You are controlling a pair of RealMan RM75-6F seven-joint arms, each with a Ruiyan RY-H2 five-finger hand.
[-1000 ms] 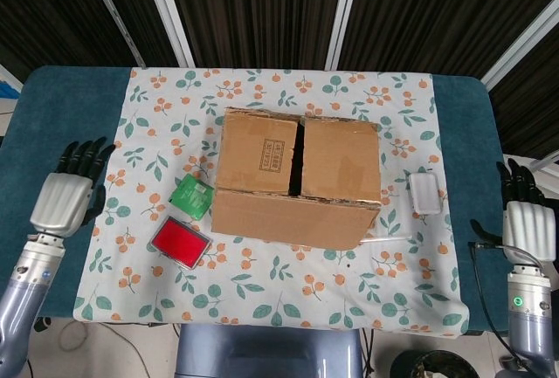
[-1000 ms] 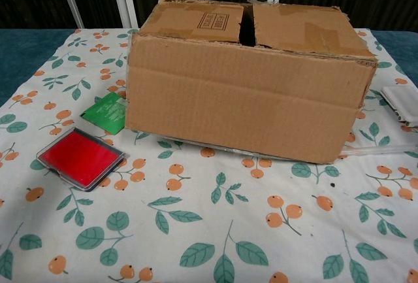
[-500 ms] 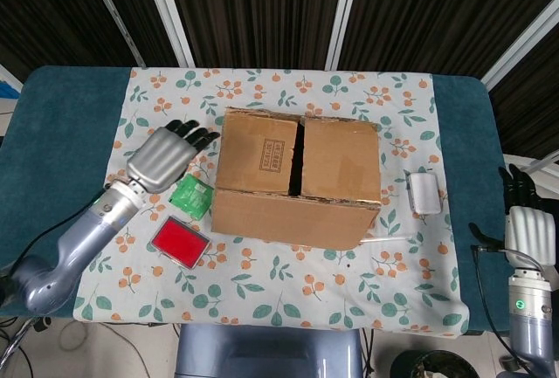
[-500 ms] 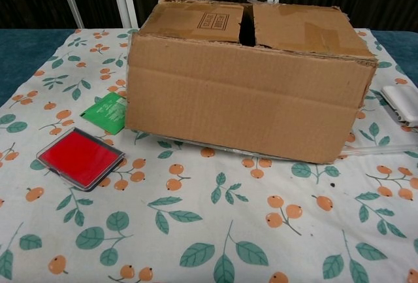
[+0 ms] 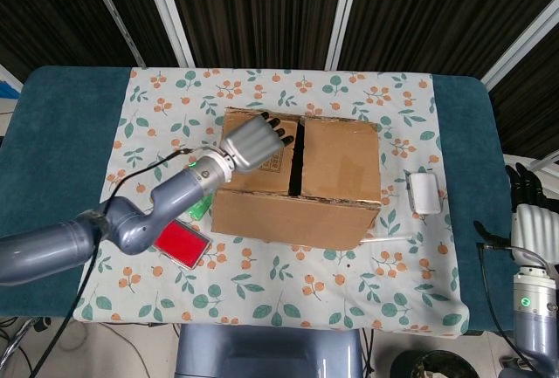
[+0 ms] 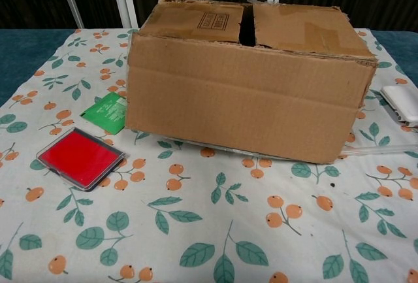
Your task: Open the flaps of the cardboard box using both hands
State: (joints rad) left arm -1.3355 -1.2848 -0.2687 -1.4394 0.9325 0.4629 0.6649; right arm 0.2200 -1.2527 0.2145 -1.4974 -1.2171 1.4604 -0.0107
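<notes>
Head view: my left hand (image 5: 254, 145), fingers mostly curled and holding nothing, hovers over the cardboard box (image 5: 297, 177) mid-table, fingertips toward its front-to-back seam; my right hand (image 5: 530, 221), also empty, waits well apart.

From overhead we look steeply down on the whole table (image 5: 52, 125), while our chest camera faces the cardboard box (image 6: 248, 93) close and low, sharing its top flaps.
</notes>
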